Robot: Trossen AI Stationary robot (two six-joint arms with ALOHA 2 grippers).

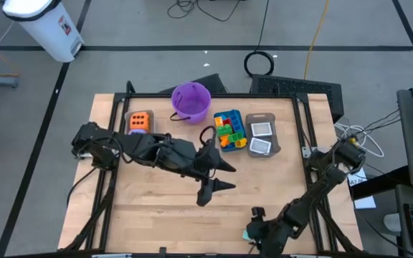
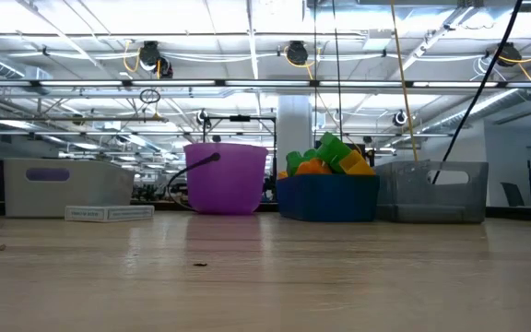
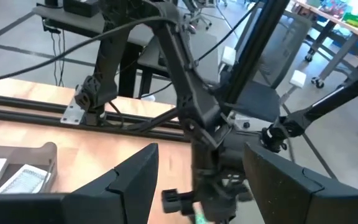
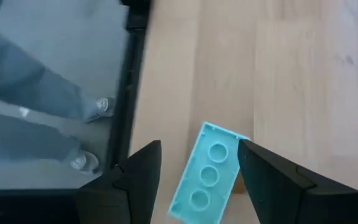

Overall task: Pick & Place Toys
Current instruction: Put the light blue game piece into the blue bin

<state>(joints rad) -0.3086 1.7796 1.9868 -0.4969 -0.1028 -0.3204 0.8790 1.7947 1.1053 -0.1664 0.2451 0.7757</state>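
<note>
**Toys sorted in bins at the far edge, one teal brick at the near edge**

Toys sit mostly along the bench's far edge. A heap of bright building bricks (image 1: 227, 130) in orange, green, yellow and red fills a blue bin (image 1: 239, 127) near the middle of that edge. Just beside it toward the far right corner, a grey bin (image 1: 262, 122) holds two flat picture cards (image 1: 261, 145). Toward the far left corner, a pale bin (image 1: 129, 116) holds an orange dotted die (image 1: 139, 120) with something purple beside it. A purple bucket (image 1: 191, 101) stands between the pale bin and the blue bin.

One more toy, a teal brick (image 4: 205, 174) with three round studs in a row, lies flat on the wood near the bench's near edge, close to its dark frame rail. The right gripper (image 4: 197, 168) hangs over it, its two dark fingers parted on either side of the brick; whether they touch it cannot be told.

The left gripper (image 1: 221, 175) hovers over the middle of the bench, fingers spread apart with nothing between them.

A person's legs (image 4: 36, 93) show on the floor beyond the near edge.
</note>
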